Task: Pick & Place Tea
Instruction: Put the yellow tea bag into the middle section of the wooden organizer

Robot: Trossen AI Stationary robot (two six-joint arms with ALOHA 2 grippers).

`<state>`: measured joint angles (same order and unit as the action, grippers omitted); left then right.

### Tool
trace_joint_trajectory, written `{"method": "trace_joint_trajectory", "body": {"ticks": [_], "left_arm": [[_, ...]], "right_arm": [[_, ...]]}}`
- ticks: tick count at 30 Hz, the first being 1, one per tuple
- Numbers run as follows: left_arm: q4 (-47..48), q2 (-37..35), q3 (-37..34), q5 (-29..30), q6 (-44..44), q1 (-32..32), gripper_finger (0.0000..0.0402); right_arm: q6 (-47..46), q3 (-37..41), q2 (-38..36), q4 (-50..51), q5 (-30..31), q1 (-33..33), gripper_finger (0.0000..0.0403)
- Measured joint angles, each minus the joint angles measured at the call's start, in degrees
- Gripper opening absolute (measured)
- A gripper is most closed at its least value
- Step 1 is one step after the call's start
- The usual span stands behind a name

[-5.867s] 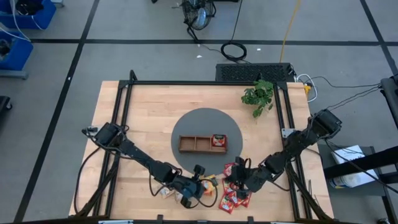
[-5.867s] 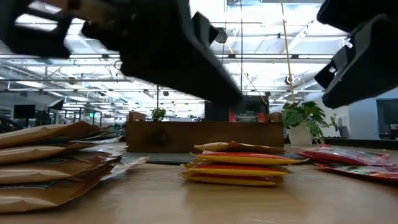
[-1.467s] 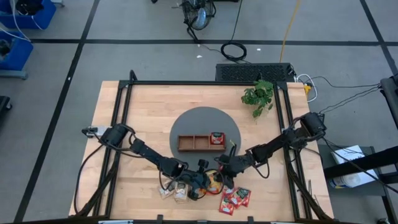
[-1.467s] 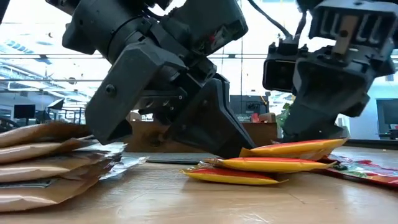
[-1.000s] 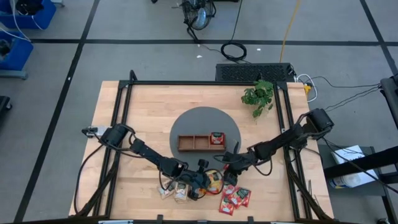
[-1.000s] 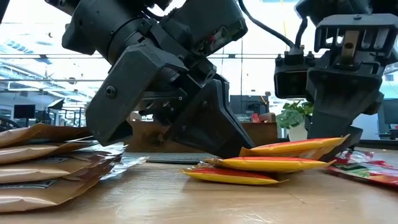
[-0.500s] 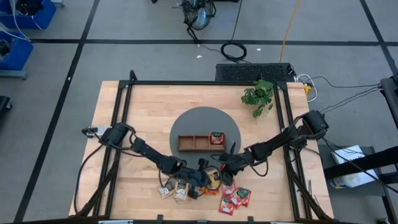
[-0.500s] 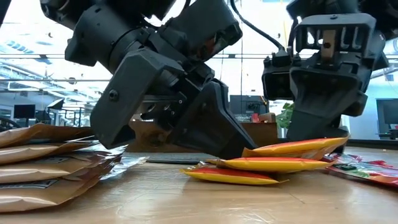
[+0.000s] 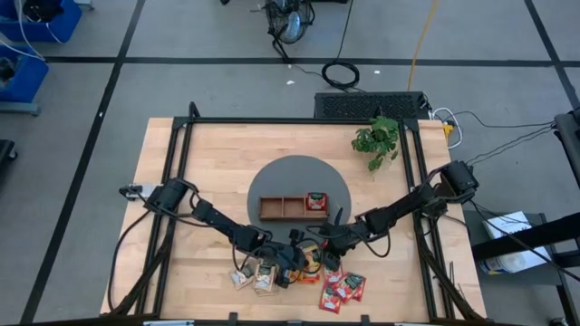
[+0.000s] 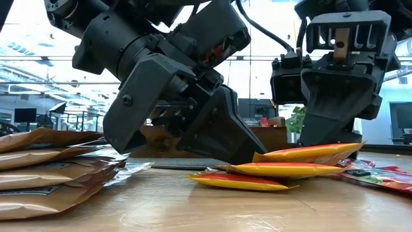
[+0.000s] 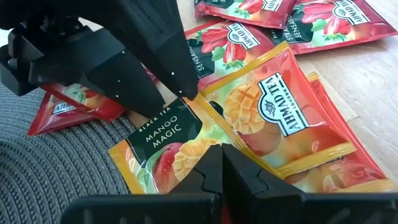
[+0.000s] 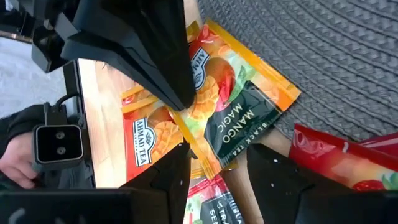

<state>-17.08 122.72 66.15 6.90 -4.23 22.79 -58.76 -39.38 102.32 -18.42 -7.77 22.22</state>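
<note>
Wooden table (image 9: 217, 163): left claw (image 11: 219, 163) pinches orange mango sachet (image 11: 186, 140); right claw (image 12: 214, 163) straddles it, wide.

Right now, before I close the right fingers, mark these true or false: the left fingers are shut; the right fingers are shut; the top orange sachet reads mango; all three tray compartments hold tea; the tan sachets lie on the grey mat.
1. The left gripper has its fingers shut. True.
2. The right gripper has its fingers shut. False: they stand apart, either side of an edge of the mango sachet.
3. The top orange sachet reads "Black Tea Mango Magic". True.
4. All three compartments of the wooden tray hold tea. False: only the end compartment nearest the right arm shows a red sachet.
5. The tan sachets lie on the grey mat. False: they lie on bare wood.
</note>
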Motion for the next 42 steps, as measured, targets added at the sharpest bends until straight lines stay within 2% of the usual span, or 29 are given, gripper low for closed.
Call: {"method": "trace_joint_trajectory", "body": {"ticks": [6,12,15,19,25,29,35,42], "left_arm": [[-2.1,0.1,0.0,0.4,-1.2,-0.1,0.0004],[-9.8,4.3,0.1,-0.9,-1.7,-0.8,0.0012],[-10.1,4.5,0.1,-3.8,-0.3,-1.8,0.0004],[-10.0,4.5,0.1,-3.9,-0.1,-1.9,0.0013],[-9.8,4.5,0.1,-3.8,0.0,-1.9,0.0011],[-9.2,3.7,0.1,-3.1,-2.9,-1.6,0.0008],[-1.7,-1.7,-0.2,4.1,-5.8,0.9,0.0053],[7.7,-9.8,-0.1,4.3,-5.2,4.7,0.0107]], "right_arm": [[2.6,0.0,0.0,-0.1,0.0,0.0,0.0144],[4.4,0.0,0.0,-0.2,0.3,0.0,0.0122],[4.2,0.0,0.0,0.1,0.5,0.0,0.0107],[4.5,0.0,0.0,0.7,1.0,0.0,0.008],[7.8,0.0,0.0,-0.3,3.4,0.1,0.0013],[9.6,-0.4,0.0,-0.6,3.7,0.0,0.0007],[12.9,-0.4,-2.1,0.1,4.2,-0.1,0.0002],[16.9,-0.2,-7.0,1.8,4.7,0.0,0.0001]]}}
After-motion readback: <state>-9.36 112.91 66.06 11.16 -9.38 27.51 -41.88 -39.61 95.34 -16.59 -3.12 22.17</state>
